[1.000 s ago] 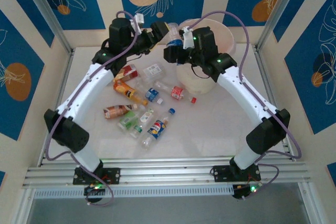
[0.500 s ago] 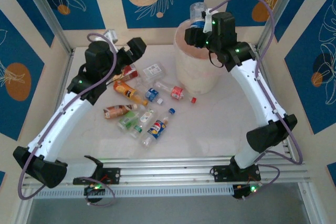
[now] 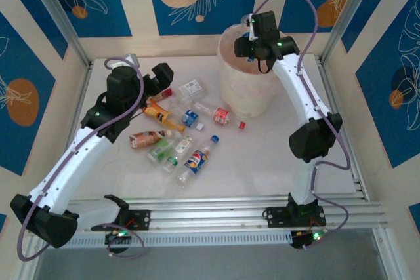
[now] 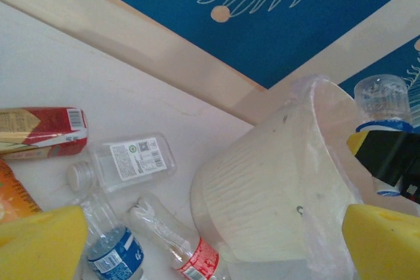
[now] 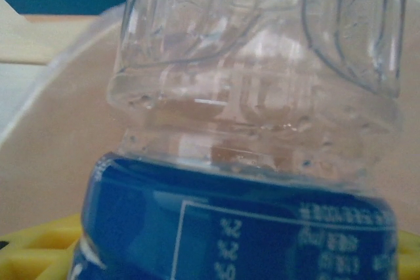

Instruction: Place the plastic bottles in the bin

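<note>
My right gripper (image 3: pixel 249 39) is over the mouth of the white bag-lined bin (image 3: pixel 244 100), shut on a clear plastic bottle with a blue label (image 5: pixel 249 96). In the left wrist view that bottle (image 4: pixel 383 103) stands above the bin's rim (image 4: pixel 315 96), base up. Behind it in the right wrist view lies the bin's inside (image 5: pixel 52 149). My left gripper (image 3: pixel 159 75) is open and holds nothing, above the left end of a scatter of several bottles. Among them are a red-labelled one (image 3: pixel 222 116), a blue-labelled one (image 3: pixel 190 118) and an orange one (image 3: pixel 161 115). Its yellow fingertips (image 4: pixel 39 244) frame the red-labelled bottle (image 4: pixel 187 254).
A clear flat bottle with a white label (image 4: pixel 128 160) and a red carton (image 4: pixel 42 132) lie near the back wall. More bottles (image 3: pixel 195 160) lie toward the table's middle. A red cap (image 3: pixel 241 124) sits on the red-labelled bottle's neck by the bin's base. Metal frame posts (image 3: pixel 56 14) stand at the corners.
The right arm carried the blue-labelled bottle to the right over the bin's mouth. The left arm drew back to the left, away from the bin, over the bottles.
</note>
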